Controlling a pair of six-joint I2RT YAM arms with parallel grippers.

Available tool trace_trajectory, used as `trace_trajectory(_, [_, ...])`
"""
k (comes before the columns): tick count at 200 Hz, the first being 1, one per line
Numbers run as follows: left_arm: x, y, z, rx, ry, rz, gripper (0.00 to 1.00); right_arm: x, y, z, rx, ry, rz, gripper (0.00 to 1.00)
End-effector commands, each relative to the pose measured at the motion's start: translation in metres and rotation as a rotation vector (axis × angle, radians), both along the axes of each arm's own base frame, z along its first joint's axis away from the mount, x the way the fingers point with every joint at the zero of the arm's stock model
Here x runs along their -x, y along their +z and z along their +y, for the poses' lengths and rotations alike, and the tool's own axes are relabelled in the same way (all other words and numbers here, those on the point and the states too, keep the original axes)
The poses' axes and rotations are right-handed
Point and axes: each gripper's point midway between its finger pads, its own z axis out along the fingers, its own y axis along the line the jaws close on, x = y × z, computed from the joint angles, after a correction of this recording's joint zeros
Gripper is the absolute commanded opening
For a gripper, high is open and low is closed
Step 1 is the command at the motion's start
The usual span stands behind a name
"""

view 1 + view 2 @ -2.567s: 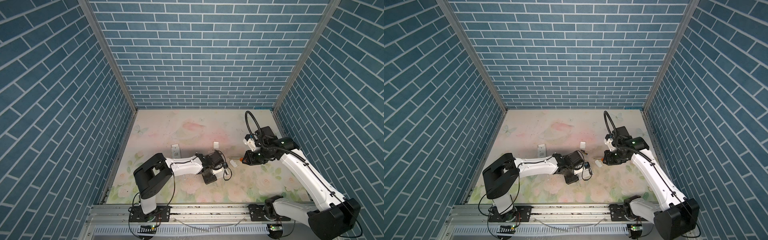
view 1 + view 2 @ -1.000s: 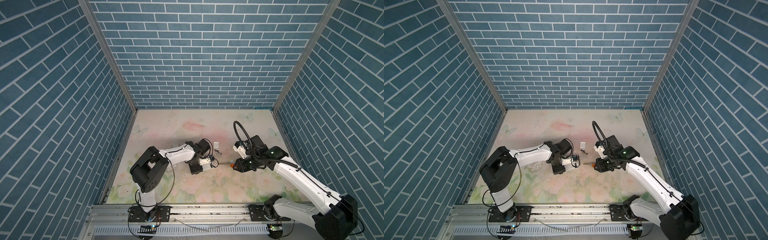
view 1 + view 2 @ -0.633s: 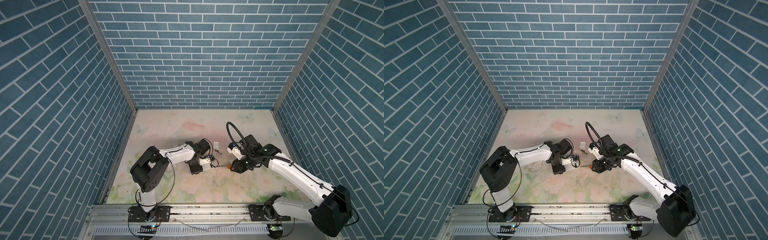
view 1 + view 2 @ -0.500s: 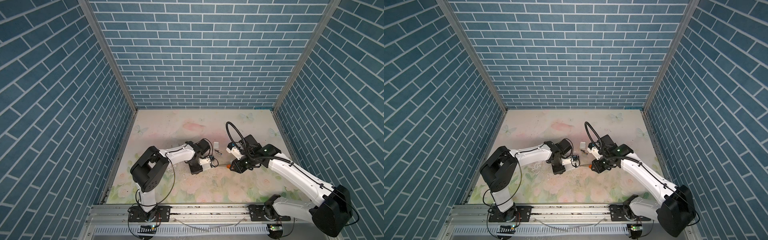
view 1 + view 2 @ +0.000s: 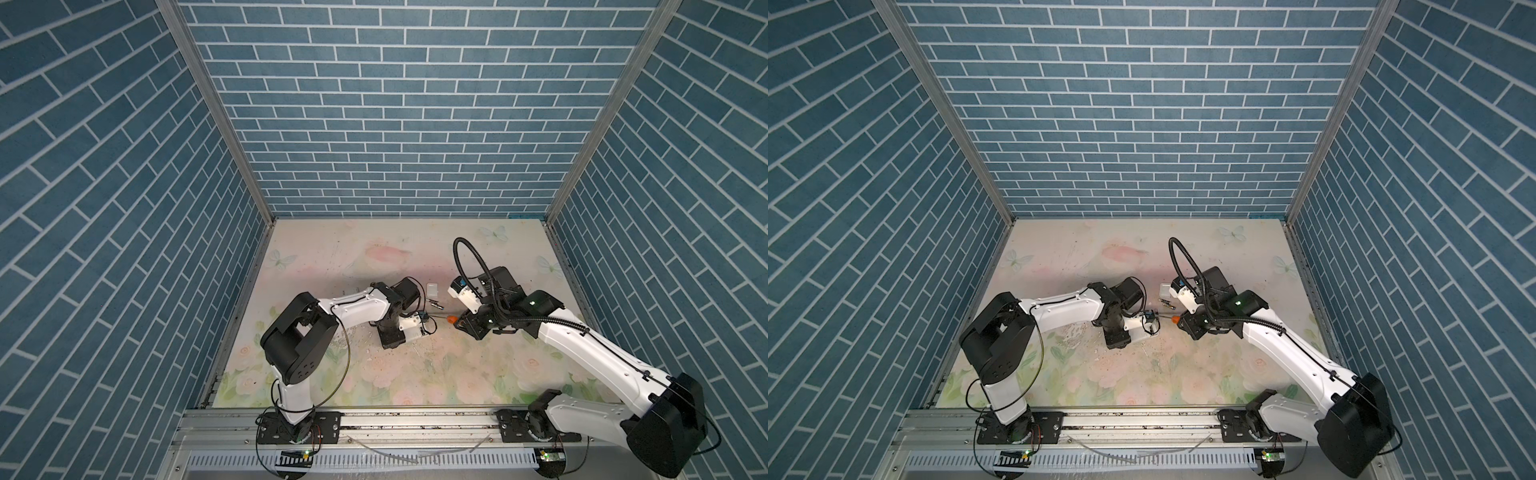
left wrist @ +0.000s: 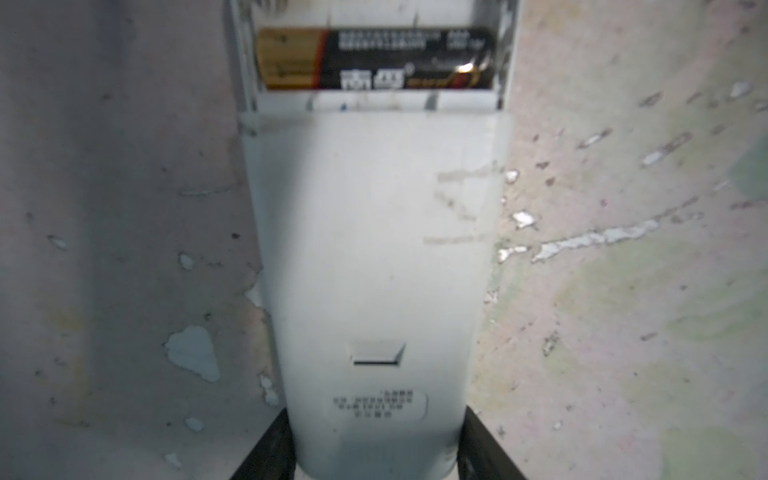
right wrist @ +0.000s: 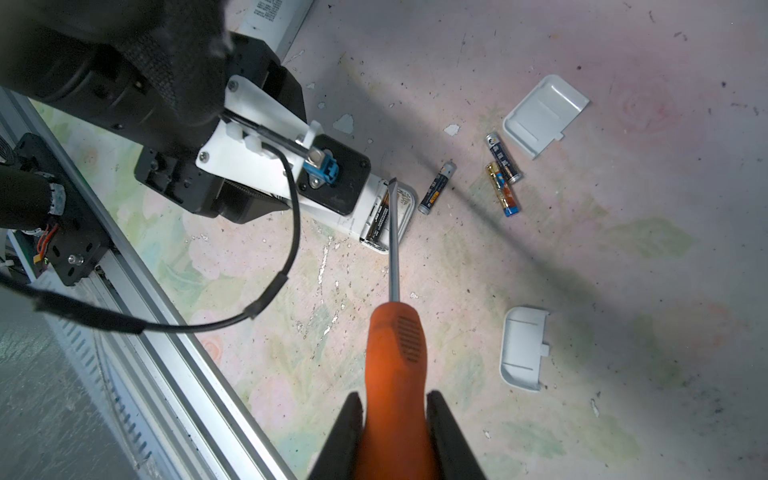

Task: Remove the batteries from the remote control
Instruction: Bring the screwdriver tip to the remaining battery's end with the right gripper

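Since the earlier frames our right arm has swung in across the middle, so the screwdriver tip now sits at the open bay of the remote. One battery is left in that bay, lying crosswise just past the fingertips of our left gripper; the slot beside it looks empty. Three more batteries lie loose on the table, beyond the tip and off to one side, next to one cover. The other cover lies nearer our right gripper.

Left jaws stand about half open, clamped on the remote's sides, back face up. We read that as pinning it flat so prying doesn't shove it away. Right jaws are nearly closed on the orange handle, shaft running straight out from the fingers, so the blade can lever under the battery.

Left arm: low, reaching forward, wrist bent over the remote. Right arm: stretched in, wrist pitched down toward the left gripper. Whether the blade touches the battery, we can't tell.
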Motion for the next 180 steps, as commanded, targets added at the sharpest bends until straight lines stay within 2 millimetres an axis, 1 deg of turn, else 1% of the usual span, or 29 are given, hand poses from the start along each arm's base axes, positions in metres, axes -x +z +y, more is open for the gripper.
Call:
trace_trajectory(1, [0.006, -0.006, 0.006, -0.022, 0.000, 0.034, 0.00, 0.003, -0.009, -0.001, 0.032, 0.055, -0.041, 0.00])
trace_trajectory(117, [0.004, -0.006, 0.008, -0.026, 0.007, 0.017, 0.00, 0.014, -0.041, -0.006, 0.161, 0.078, 0.020, 0.00])
trace_trajectory(180, [0.004, -0.007, 0.007, -0.024, 0.006, 0.022, 0.00, 0.020, -0.049, -0.002, 0.173, 0.104, 0.032, 0.00])
